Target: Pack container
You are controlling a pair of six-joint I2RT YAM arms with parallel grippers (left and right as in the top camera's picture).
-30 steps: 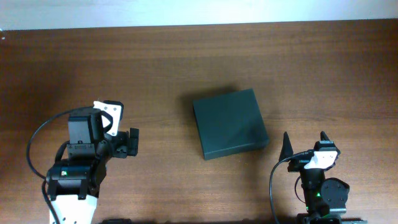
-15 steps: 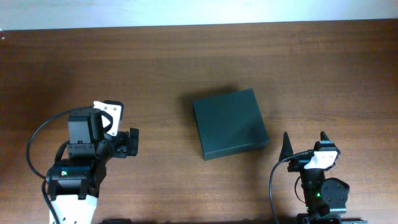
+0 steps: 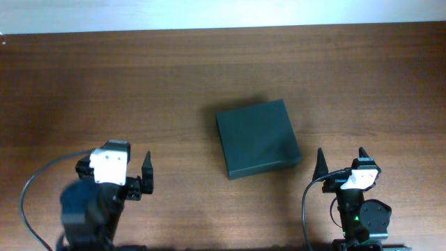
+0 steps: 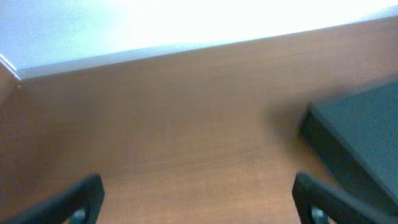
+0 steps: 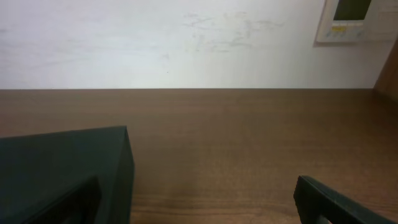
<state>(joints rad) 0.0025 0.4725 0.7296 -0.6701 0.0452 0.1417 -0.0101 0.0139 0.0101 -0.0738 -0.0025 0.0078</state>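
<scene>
The container (image 3: 258,138) is a matte dark green-black box lying flat at the middle of the wooden table with its lid shut. It shows at the right edge of the left wrist view (image 4: 367,137) and at the lower left of the right wrist view (image 5: 62,162). My left gripper (image 3: 115,159) is open and empty near the front left, well apart from the box; its view (image 4: 199,199) is blurred. My right gripper (image 3: 341,159) is open and empty just to the right of the box's front right corner, and its own view (image 5: 199,202) shows bare table between the fingers.
The brown wooden table (image 3: 139,84) runs to a white wall (image 5: 186,43) at the back. A white wall panel (image 5: 354,18) hangs at the upper right. Black cables loop beside both arm bases at the front edge.
My left arm has swung round and pulled back toward the front edge, its gripper now pointing more away from me and less steeply down. The right arm and the box have not moved.
</scene>
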